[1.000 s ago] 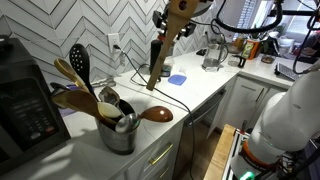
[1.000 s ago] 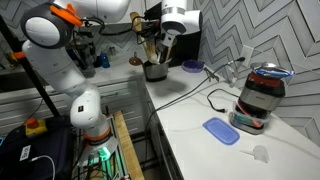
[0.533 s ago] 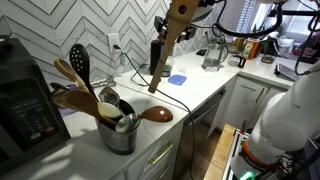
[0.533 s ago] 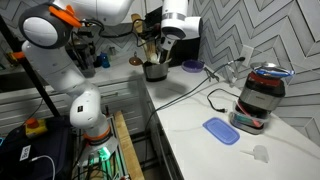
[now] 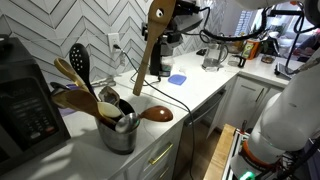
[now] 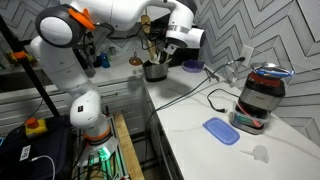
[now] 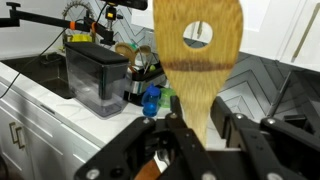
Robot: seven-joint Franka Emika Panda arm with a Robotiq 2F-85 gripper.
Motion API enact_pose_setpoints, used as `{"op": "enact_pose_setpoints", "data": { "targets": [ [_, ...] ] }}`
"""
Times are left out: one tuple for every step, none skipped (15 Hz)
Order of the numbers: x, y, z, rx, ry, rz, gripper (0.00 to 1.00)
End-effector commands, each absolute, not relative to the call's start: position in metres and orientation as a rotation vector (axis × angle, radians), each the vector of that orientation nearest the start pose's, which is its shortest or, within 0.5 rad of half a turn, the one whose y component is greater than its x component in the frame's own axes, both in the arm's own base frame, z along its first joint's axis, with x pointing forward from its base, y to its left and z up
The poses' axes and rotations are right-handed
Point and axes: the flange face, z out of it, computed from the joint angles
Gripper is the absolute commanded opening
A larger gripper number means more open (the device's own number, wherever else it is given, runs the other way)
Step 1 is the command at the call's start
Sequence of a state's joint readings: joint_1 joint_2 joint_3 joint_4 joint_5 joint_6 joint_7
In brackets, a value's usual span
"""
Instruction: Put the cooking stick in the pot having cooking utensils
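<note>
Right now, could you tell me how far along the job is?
Done: the stick is grasped, clamped in the gripper. In hand: it hangs tilted in the air near the pot, not yet in it. Left: lower it in among the utensils and release.

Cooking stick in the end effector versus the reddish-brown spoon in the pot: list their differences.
The light tan wooden cooking stick is paler than the reddish-brown wooden spoon. The stick hangs steeply tilted in the end effector; the spoon leans in the steel pot. The stick's broad end is flat with a hole; the spoon's is a round bowl. Both are wooden.
</note>
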State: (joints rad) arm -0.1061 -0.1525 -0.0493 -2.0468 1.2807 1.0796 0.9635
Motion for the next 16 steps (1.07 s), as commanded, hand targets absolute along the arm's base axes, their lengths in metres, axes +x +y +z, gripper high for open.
{"op": "enact_pose_setpoints", "data": {
  "targets": [
    [0.452,0.061,0.569,-1.627,0.863,1.322,0.10],
    [0.458,0.064,0.567,-1.586,0.913,1.314,0.10],
    [0.462,0.067,0.565,-1.569,0.923,1.317,0.10],
    [0.467,0.069,0.561,-1.549,0.949,1.312,0.10],
    [0.473,0.073,0.557,-1.525,0.964,1.316,0.10],
    [0.478,0.077,0.554,-1.504,0.972,1.316,0.10],
    [0.482,0.081,0.552,-1.487,0.971,1.315,0.10],
    [0.485,0.085,0.550,-1.465,0.974,1.323,0.10],
    [0.487,0.090,0.547,-1.448,0.978,1.344,0.10],
    [0.488,0.094,0.543,-1.435,1.001,1.366,0.10],
    [0.488,0.096,0.539,-1.422,1.029,1.386,0.10],
    [0.487,0.097,0.533,-1.406,1.057,1.405,0.10],
    [0.486,0.099,0.529,-1.394,1.084,1.423,0.10],
    [0.486,0.099,0.523,-1.381,1.119,1.439,0.10],
    [0.487,0.100,0.517,-1.368,1.159,1.446,0.10],
    [0.489,0.100,0.510,-1.358,1.200,1.431,0.10]
  ]
}}
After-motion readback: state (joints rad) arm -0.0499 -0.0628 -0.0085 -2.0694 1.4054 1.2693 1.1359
